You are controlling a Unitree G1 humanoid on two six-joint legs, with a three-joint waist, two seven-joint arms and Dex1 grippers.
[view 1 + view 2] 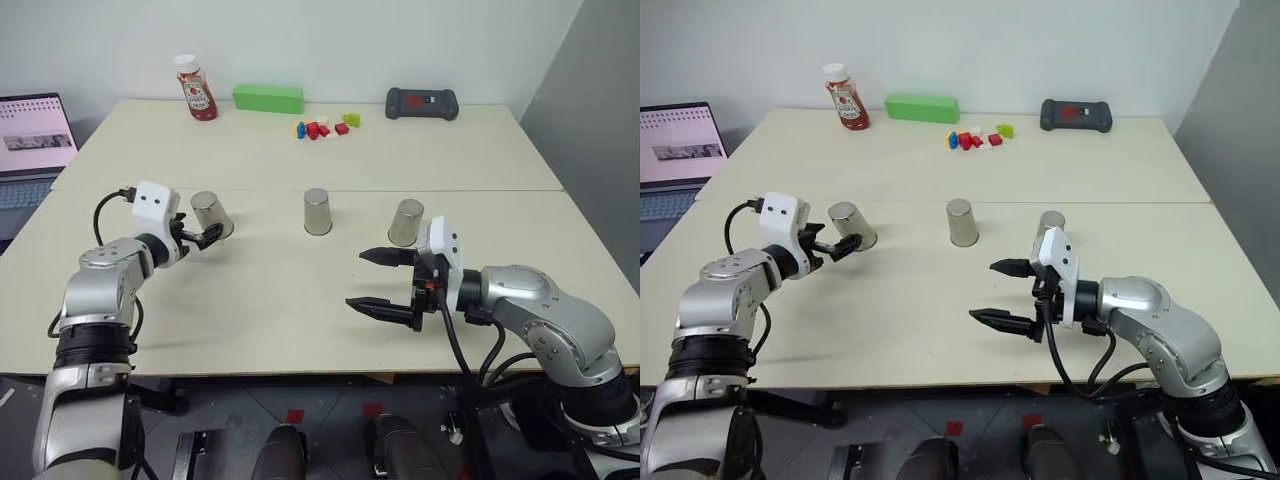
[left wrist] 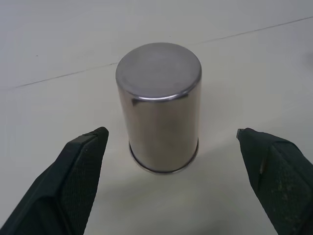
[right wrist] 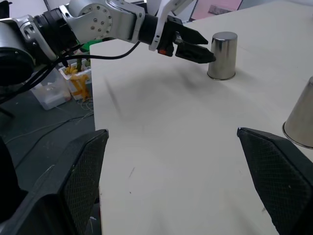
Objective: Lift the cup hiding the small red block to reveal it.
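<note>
While head view hides it, left hand (image 2: 168, 142) fingers flank cup (image 2: 160, 105) untouching

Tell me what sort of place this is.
Probably a robotics lab or test room: two pale tables pushed together, a laptop at the side, a black handheld controller at the back, and three identical staged metal cups.

Both eye views look forward and down from the head over the bench (image 1: 300, 320), sharing nearly the whole scene. The left wrist view sits close behind the cup (image 2: 159, 107) at twelve o'clock. The right wrist view looks across the bench, sharing that cup and the left gripper (image 3: 198, 46).
</note>
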